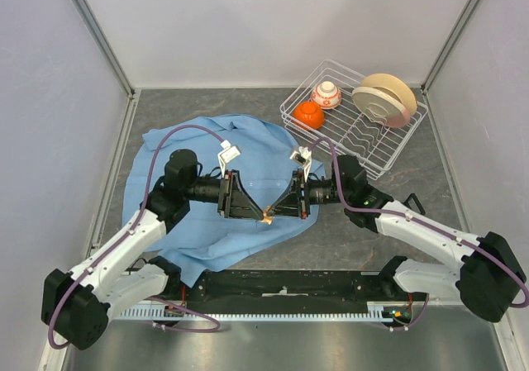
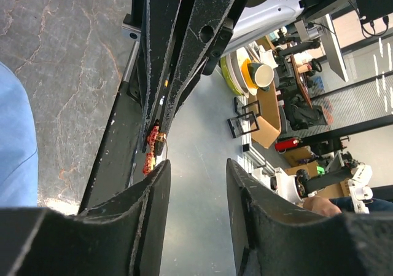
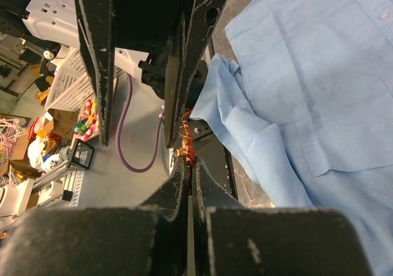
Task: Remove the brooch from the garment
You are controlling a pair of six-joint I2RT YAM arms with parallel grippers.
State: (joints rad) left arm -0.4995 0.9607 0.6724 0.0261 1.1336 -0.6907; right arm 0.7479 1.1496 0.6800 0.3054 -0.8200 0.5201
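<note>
While the left end effector (image 2: 198, 165) stands spread, the right end effector (image 3: 188, 163) pinches the brooch (image 3: 184, 142).

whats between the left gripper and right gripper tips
The brooch, and nothing else: the top view shows it right where the left gripper and right gripper tips meet, and the right wrist view shows the right one shut on it.

Brooch (image 1: 267, 216): tiny orange-red pin, pinched at tips of right hand (image 3: 189, 168), just by Garment (image 1: 248, 144) near hem. Garment: lt-blue collared shirt, wrinkled, spread flat, worktop left-centre.
</note>
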